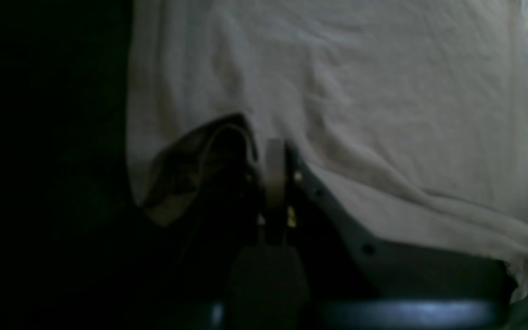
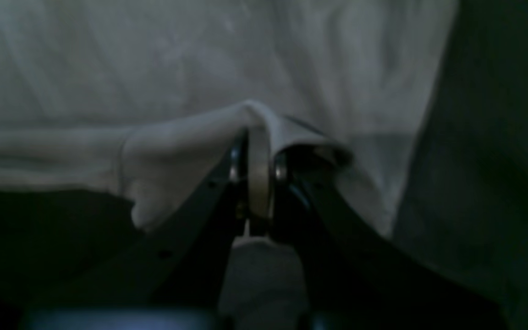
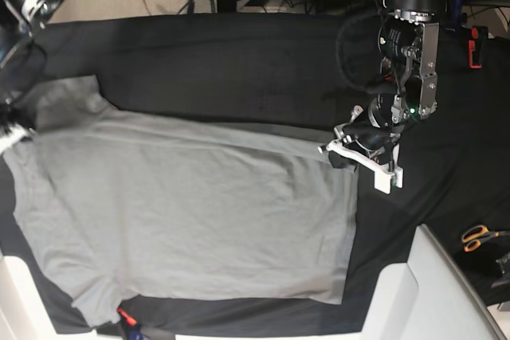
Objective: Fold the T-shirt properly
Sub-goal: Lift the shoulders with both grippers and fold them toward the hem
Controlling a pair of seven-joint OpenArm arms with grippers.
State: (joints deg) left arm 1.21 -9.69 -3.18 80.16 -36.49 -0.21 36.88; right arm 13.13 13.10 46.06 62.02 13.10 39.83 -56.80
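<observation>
both grippers, left gripper [image 1: 275, 172] and right gripper [image 2: 259, 172], clamped on t-shirt [image 3: 183, 212] edges; first fold starting, next lift both together and carry across.

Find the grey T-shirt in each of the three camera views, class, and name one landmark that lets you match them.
Left wrist: the T-shirt fills the upper right; the left gripper pinches its edge.
Right wrist: it spans the upper part, its edge pinched in the right gripper.
Base: it lies spread flat across the left and centre.
Shared landmark: the black table cloth bordering the shirt in all three views.
</observation>
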